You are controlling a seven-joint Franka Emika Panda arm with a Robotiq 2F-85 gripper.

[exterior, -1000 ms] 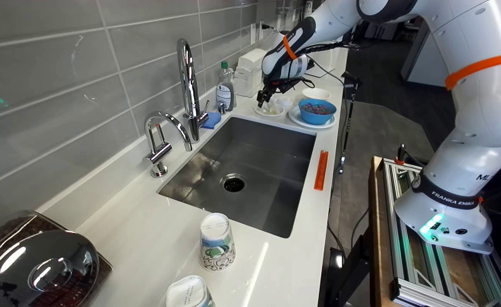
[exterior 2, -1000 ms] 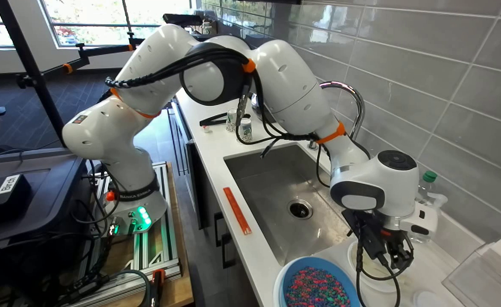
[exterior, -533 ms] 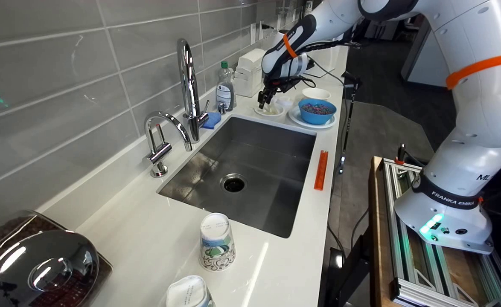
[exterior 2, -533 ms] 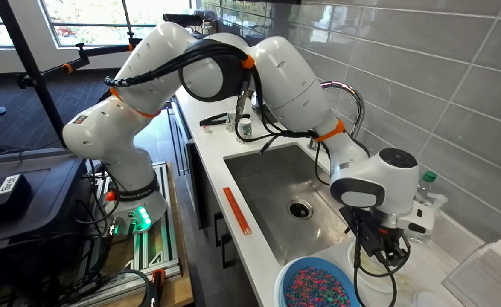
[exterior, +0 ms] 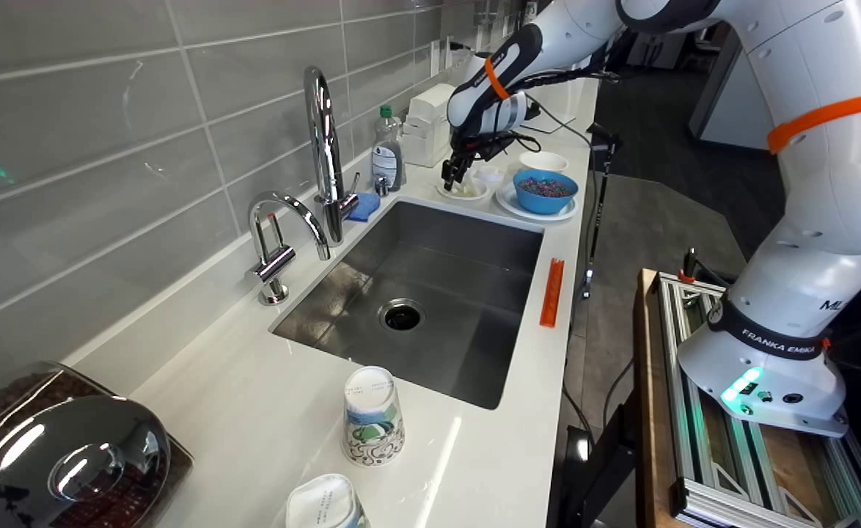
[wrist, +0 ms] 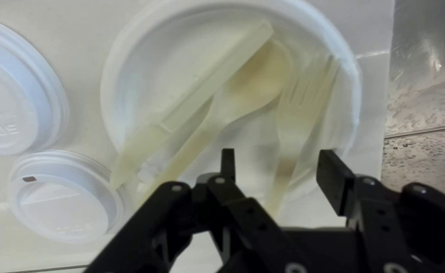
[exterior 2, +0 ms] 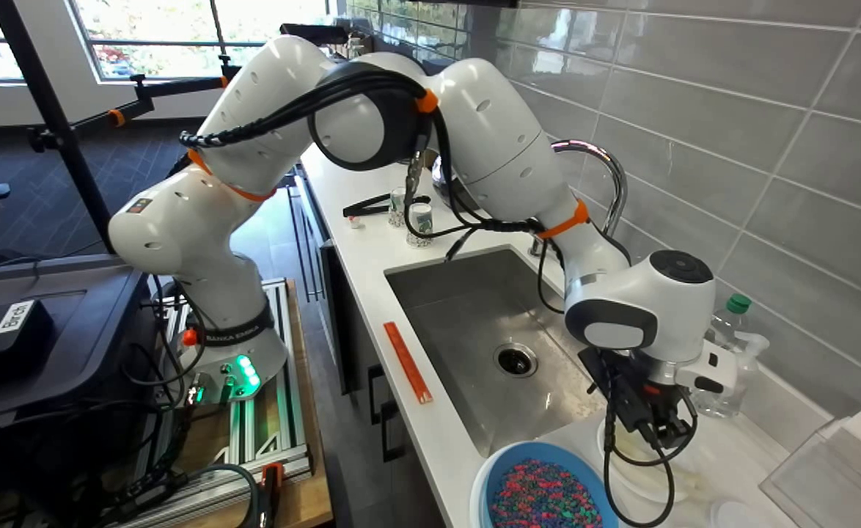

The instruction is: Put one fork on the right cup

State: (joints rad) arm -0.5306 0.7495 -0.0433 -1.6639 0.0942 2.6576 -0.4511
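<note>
A pale cream fork (wrist: 296, 113) lies tines-up-frame on a white plate (wrist: 355, 94) in the wrist view, beside a spoon (wrist: 258, 81) and a knife (wrist: 207, 83). My gripper (wrist: 278, 157) is open above the plate, with the fork's handle between its fingers in that view; whether they are level with it I cannot tell. The gripper also shows in both exterior views (exterior: 449, 183) (exterior 2: 669, 434). The right cup (exterior: 373, 418), white with a teal-green print, stands upside down near the sink's near end, also in an exterior view (exterior 2: 420, 224). Another similar cup (exterior: 325, 504) stands beside it.
A blue bowl (exterior: 546, 192) of coloured pellets stands by the plate. White lids (wrist: 18, 87) (wrist: 65, 204) lie beside the plate. A soap bottle (exterior: 386, 150), the sink (exterior: 438, 264), a tall tap (exterior: 322, 125) and an orange strip (exterior: 551, 293) are along the counter.
My gripper has shifted slightly over the plate, a little to the left in an exterior view and slightly lower in an exterior view. The cups and bowl have not moved.
</note>
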